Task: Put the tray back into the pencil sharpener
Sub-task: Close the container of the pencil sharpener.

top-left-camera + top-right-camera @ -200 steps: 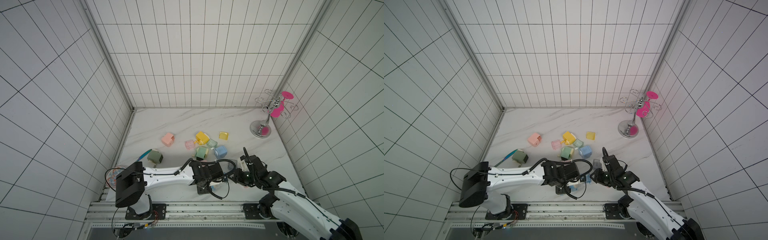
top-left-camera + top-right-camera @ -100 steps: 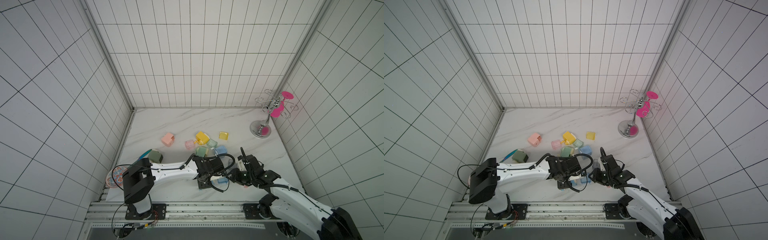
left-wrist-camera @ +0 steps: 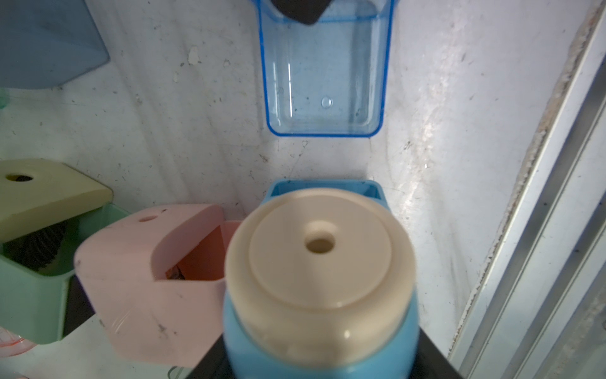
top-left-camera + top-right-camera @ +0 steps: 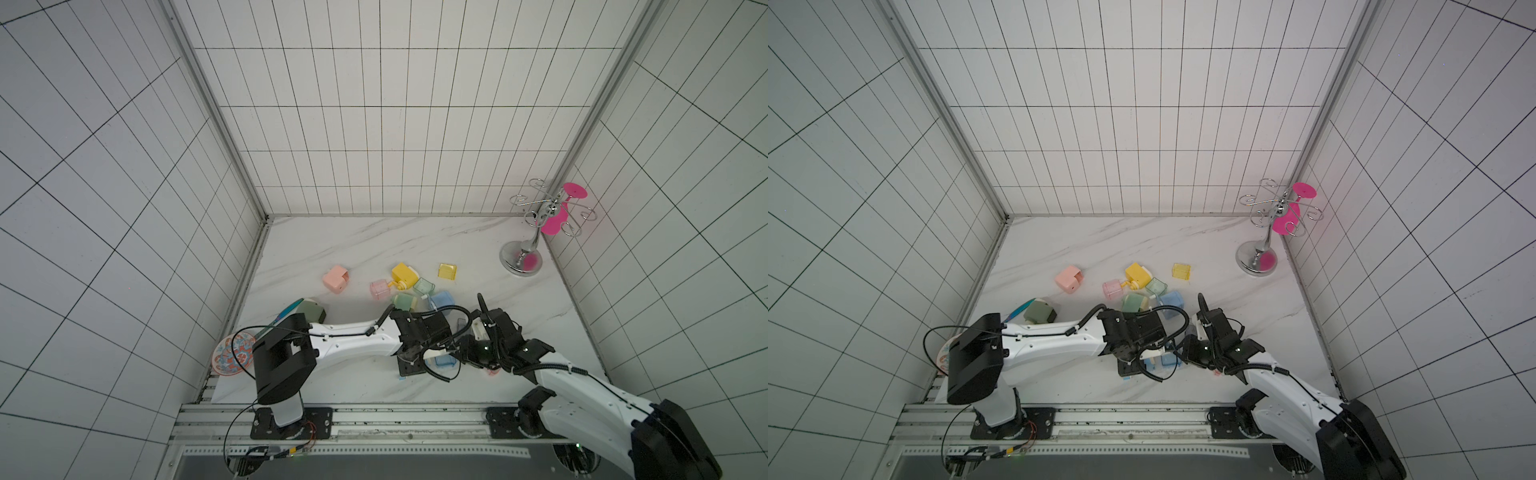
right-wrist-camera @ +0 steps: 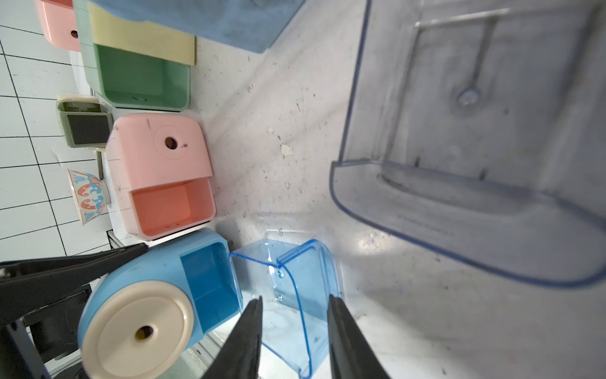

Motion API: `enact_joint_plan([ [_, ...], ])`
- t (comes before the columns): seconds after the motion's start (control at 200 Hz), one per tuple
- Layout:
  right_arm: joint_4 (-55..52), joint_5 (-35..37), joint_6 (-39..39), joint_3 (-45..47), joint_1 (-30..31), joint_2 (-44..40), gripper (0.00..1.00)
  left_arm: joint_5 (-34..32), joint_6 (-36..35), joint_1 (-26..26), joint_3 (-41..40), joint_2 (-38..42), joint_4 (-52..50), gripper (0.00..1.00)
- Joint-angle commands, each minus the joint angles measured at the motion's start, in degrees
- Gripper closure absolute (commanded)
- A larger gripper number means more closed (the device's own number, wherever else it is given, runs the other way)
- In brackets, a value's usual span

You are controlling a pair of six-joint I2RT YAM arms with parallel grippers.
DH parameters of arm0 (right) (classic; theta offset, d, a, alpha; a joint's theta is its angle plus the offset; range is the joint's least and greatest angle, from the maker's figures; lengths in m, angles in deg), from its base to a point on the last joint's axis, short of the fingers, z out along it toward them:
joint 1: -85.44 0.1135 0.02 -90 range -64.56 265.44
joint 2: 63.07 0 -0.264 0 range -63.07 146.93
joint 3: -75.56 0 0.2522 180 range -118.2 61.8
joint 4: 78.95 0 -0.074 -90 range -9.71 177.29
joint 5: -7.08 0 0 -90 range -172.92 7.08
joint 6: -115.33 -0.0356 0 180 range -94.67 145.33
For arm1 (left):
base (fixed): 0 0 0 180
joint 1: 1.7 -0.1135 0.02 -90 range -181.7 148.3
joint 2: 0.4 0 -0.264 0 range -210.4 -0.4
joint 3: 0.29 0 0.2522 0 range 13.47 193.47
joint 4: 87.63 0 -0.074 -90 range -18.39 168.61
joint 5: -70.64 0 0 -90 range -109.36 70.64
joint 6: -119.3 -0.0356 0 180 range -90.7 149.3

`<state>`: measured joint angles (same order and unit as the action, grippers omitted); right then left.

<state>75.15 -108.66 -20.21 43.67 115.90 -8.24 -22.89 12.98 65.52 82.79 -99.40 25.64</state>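
The tray (image 5: 305,282) is not yet in: it lies on the table (image 5: 278,147) at the right wrist view's lower middle, just outside the empty slot (image 5: 203,279) of the sharpener (image 5: 147,295), which the left gripper (image 4: 426,356) clasps, while the right gripper (image 5: 293,305) straddles the tray, its grip unclear.

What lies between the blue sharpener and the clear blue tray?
Nothing but a bare strip of marble tabletop separates the blue sharpener from the clear blue tray; the left wrist view shows the gap.
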Motion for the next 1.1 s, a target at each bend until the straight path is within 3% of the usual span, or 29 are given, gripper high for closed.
enact_joint_plan([
  [0.0, 1.83, -0.51, 0.59, 1.85, 0.39, 0.35, 0.64, 0.47, -0.13, -0.16, 1.59, -1.14, 0.72, 0.43],
  [0.31, 4.57, -1.96, 0.32, 2.84, 0.45, 1.24, 0.68, 1.63, 0.06, -0.51, 1.68, -2.01, 1.74, 0.34],
  [0.67, 8.41, -4.56, -0.95, 3.84, 0.56, 2.30, 0.68, 1.53, 0.41, -0.51, 2.71, -3.37, 2.36, 0.33],
  [0.92, 15.01, -7.05, -5.04, 6.74, 0.56, 2.70, 0.69, 1.49, 0.84, -0.51, 2.25, -3.25, 3.96, 0.34],
  [1.094, 17.24, -8.37, -5.95, 7.32, 0.54, 3.00, 0.70, 1.86, 0.80, -0.53, 1.74, -3.62, 5.17, 0.42],
])
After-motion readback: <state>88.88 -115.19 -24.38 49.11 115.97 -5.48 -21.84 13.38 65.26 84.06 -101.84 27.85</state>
